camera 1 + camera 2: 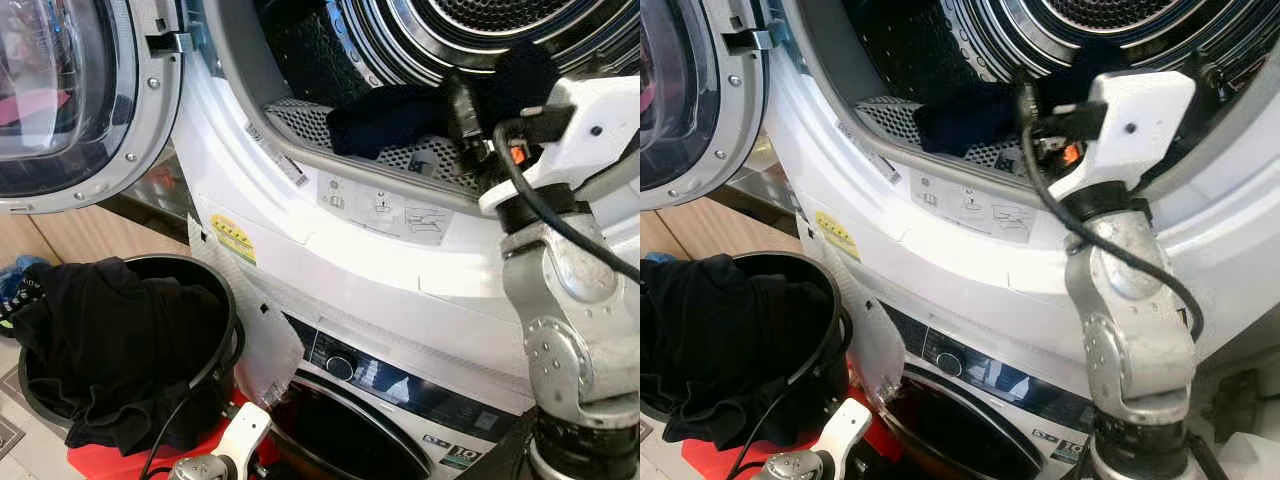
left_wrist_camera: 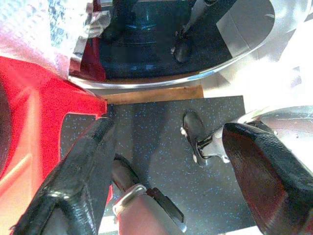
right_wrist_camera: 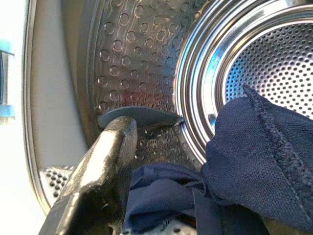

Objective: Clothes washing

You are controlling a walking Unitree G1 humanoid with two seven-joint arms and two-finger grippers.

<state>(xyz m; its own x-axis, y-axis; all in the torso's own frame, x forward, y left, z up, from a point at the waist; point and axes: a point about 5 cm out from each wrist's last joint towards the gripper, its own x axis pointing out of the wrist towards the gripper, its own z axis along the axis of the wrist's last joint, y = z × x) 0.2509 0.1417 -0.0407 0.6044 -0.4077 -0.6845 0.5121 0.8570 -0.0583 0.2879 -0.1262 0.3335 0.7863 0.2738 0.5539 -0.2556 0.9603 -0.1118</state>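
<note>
Dark navy knitted garment (image 3: 254,161) lies in the mouth of the upper white front-loading machine (image 1: 400,250), draped over the perforated lip at the opening and bunched against the right gripper (image 3: 195,196); in the right wrist view one black finger (image 3: 98,171) stands clear on one side while the other is buried under the cloth, so the gripper looks closed on the garment, though the actual pinch is hidden. How far the garment runs into the shiny perforated steel drum (image 3: 274,63) cannot be made out, and the head views cut the drum off at the top. Two machines are stacked: the upper one with its round glass door (image 1: 70,100) swung open to the left, and a lower one of which just the dark control panel with a round knob (image 1: 340,365) and the top of its door show. One round black laundry basket (image 1: 215,330) stands on something red at lower left, holding a heap of black clothes (image 1: 110,340) whose count cannot be told. The right arm (image 1: 570,330) rises upright from the lower right, bent at the wrist into the opening. The left gripper (image 2: 166,166) hangs low over dark speckled flooring (image 2: 161,127), its two fingers spread wide and empty.
</note>
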